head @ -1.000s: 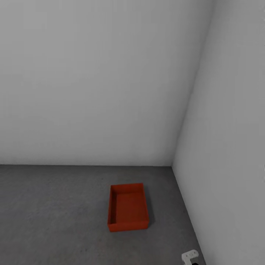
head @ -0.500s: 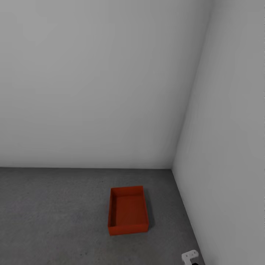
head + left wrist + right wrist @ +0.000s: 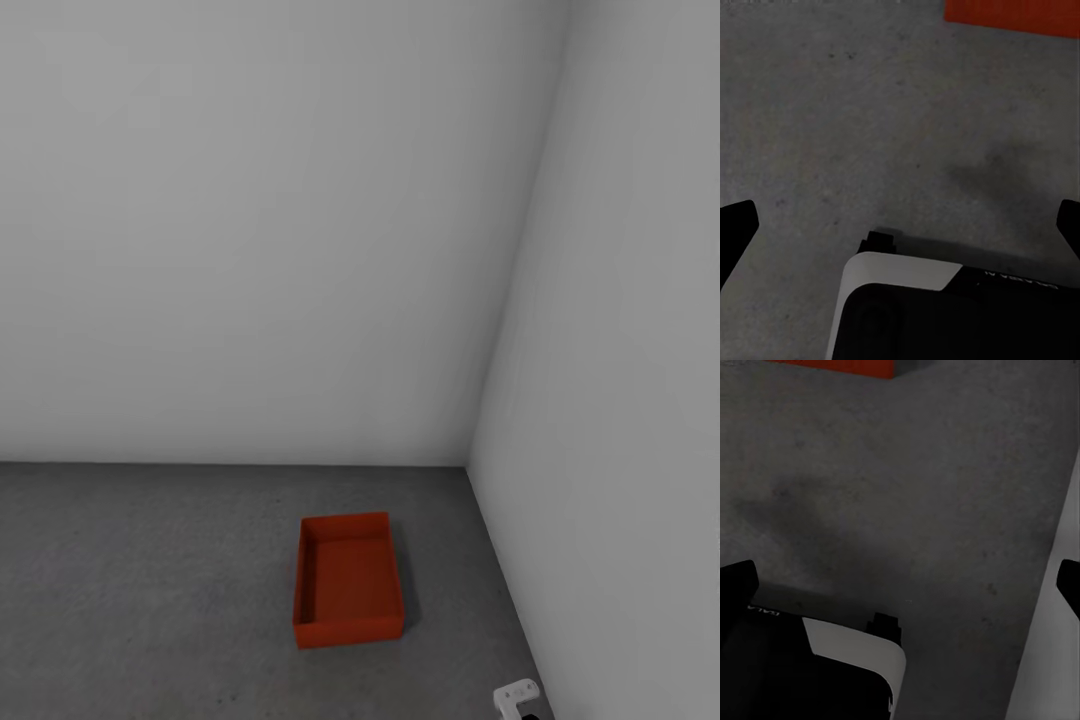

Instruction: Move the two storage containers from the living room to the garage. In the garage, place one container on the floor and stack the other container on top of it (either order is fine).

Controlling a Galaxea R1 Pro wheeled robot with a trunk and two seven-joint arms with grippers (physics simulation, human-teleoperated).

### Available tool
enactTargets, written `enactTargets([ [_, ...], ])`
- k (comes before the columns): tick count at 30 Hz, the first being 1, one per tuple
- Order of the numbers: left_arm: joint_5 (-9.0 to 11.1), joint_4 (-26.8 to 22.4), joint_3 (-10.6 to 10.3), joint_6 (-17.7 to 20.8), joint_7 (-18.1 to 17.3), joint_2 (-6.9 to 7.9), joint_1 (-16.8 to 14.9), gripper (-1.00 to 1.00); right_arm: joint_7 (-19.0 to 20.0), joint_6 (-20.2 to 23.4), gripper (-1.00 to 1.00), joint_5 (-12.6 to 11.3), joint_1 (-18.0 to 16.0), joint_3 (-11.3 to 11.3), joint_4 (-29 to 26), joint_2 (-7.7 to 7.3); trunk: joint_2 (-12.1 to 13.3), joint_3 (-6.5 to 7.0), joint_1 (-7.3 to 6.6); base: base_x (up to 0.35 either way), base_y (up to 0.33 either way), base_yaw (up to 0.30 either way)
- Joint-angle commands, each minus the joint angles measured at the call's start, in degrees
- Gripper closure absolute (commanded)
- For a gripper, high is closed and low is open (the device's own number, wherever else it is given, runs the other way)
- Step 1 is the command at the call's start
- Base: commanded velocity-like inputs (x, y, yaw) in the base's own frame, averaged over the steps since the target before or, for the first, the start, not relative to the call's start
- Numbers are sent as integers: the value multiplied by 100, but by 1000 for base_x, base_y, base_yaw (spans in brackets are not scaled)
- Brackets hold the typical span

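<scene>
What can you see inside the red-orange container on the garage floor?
The container looks empty: its bare red bottom shows. The near wall hides a strip of the inside. It sits on the concrete floor.

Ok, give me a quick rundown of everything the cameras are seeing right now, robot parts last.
Storage container: one, red-orange, open-top and empty, on the floor near the corner of the room, clear of both walls.
Floor: one, dark grey speckled concrete, under the container and both grippers.
Walls: two, plain white-grey, meeting in a corner behind and to the right of the container.
Left gripper: one, black fingertips spread wide apart, open and holding nothing, above the floor with the container's edge ahead.
Right gripper: one, black fingertips spread wide apart, open and holding nothing, above the floor close to the right wall.
Robot body part: one, white, at the head view's lower right edge.
</scene>
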Motion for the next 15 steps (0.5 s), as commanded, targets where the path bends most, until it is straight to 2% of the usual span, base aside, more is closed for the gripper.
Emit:
enactTargets([
  [1, 25, 6, 4, -18, 3, -1, -5, -100, 7, -44, -100, 11, -12, 38, 25, -1, -11, -2, 3, 0, 0, 0],
  [15, 25, 6, 4, -18, 3, -1, -5, -100, 7, -44, -100, 13, -12, 38, 25, -1, -11, 73, 3, 0, 0, 0],
])
